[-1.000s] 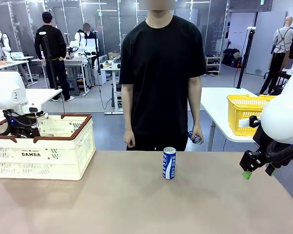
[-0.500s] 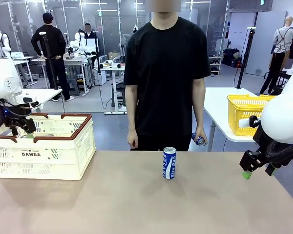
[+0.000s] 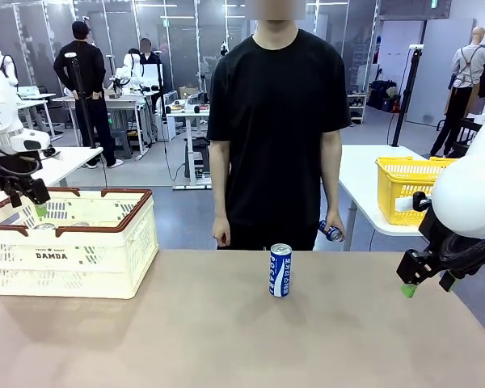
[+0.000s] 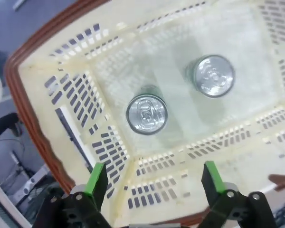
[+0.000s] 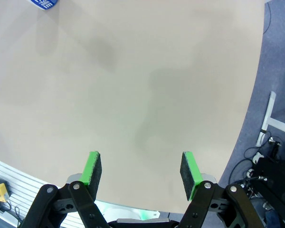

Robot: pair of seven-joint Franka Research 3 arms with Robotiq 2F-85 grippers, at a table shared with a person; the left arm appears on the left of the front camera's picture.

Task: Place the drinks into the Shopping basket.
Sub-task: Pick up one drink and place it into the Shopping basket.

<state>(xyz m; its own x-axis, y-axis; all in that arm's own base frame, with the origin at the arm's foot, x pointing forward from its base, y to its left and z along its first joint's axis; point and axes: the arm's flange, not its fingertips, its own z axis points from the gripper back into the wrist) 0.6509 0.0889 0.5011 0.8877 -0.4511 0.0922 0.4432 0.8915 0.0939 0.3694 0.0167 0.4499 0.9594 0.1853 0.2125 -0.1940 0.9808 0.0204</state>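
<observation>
A blue drink can with white lettering [image 3: 280, 270] stands upright at the middle of the table; a corner of this can [image 5: 43, 3] shows in the right wrist view. The person holds another blue can [image 3: 331, 232] in a lowered hand. The cream Shopping basket [image 3: 105, 250] sits at the left, and two silver-topped cans [image 4: 147, 114] [image 4: 213, 76] stand inside it. My left gripper [image 3: 32, 199] hangs open above the basket's left end, its jaws [image 4: 153, 175] empty. My right gripper [image 3: 424, 281] hovers open over the table's right edge, its pads [image 5: 140, 168] bare.
A yellow mesh basket [image 3: 408, 186] stands on a white side table at the back right. The person stands at the far edge behind the middle can. The tabletop [image 3: 226, 339] between the basket and my right gripper is bare apart from that can.
My left gripper has risen out of the basket and drifted left. The person has shifted slightly to the right. The right arm has not moved.
</observation>
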